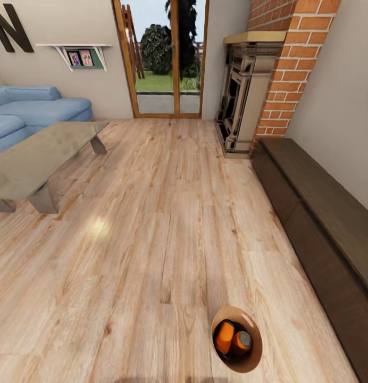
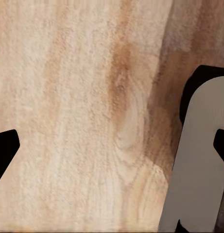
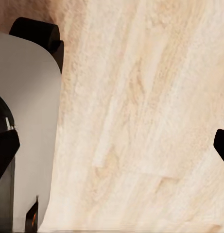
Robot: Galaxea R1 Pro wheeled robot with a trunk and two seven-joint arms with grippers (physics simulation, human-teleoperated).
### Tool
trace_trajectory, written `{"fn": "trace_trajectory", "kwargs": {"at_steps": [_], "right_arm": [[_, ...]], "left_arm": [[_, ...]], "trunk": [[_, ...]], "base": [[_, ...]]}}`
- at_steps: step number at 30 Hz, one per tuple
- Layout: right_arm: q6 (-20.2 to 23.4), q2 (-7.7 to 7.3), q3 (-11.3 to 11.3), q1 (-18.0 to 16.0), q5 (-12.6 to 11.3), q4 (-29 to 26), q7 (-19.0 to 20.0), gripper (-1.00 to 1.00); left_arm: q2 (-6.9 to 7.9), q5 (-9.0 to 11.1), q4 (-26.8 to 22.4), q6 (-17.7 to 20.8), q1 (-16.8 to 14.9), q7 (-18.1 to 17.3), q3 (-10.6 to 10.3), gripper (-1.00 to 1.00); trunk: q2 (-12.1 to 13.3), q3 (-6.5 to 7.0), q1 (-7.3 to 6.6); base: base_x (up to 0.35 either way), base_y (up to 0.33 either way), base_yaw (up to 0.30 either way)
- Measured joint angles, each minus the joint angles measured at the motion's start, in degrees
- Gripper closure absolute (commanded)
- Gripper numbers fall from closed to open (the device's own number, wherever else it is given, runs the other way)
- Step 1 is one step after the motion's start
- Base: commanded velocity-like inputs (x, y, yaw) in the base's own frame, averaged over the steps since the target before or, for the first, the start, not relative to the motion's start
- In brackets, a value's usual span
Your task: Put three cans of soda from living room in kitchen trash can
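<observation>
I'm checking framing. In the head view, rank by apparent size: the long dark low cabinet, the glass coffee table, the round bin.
1. Long dark low cabinet
2. Glass coffee table, though nearness and cropping make the top two unsure
3. Round tan-lined bin, clearly smallest

The trash can (image 1: 236, 339) stands on the wood plank floor (image 1: 152, 239) at lower right of the frame. It holds 2 orange soda cans (image 1: 233, 339), side by side. A dark low cabinet (image 1: 322, 223) runs along the right edge. A glass coffee table (image 1: 35, 157) and blue sofa (image 1: 30, 109) occupy the upper left. A brick column (image 1: 290, 69) stands at upper right.
</observation>
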Motion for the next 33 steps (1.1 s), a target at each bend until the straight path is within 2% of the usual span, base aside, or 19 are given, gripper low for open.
{"fn": "trace_trajectory", "kwargs": {"at_steps": [6, 12, 17, 20, 33], "right_arm": [[-3.11, -0.03, -0.05, 0.06, -0.13, 3.43, -0.03, -1.00], [-4.24, -0.63, -0.21, 2.30, -1.96, 4.44, -0.08, -1.00], [-6.98, -1.38, -0.39, 4.55, -3.64, 4.64, -0.06, -1.00], [-8.31, -2.24, -0.38, 5.71, -4.13, 4.74, -0.06, -1.00], [-9.25, -3.85, -0.61, 10.15, -4.78, 4.78, -0.09, -1.00]], "left_arm": [[0.07, 0.22, 0.11, -0.34, 0.98, 0.00, 0.00, -1.00], [0.30, 0.42, 2.02, -0.52, 2.24, 0.00, 0.39, -1.00], [0.48, 0.50, 3.39, -0.71, 2.73, 0.00, 0.52, -1.00], [0.73, 0.55, 3.76, -1.25, 3.69, 0.00, 0.65, -1.00], [0.76, 0.54, 4.55, -3.15, 5.59, 0.00, 0.62, -1.00]], "trunk": [[2.41, 1.08, -1.32], [4.81, 2.15, -2.64], [6.82, 3.05, -3.73], [8.02, 3.59, -4.39], [13.24, 5.92, -7.25]], "base": [[0.000, 0.000, 0.000], [0.000, 0.000, 0.000], [0.000, 0.000, 0.000], [0.000, 0.000, 0.000], [0.000, 0.000, 0.000]]}}
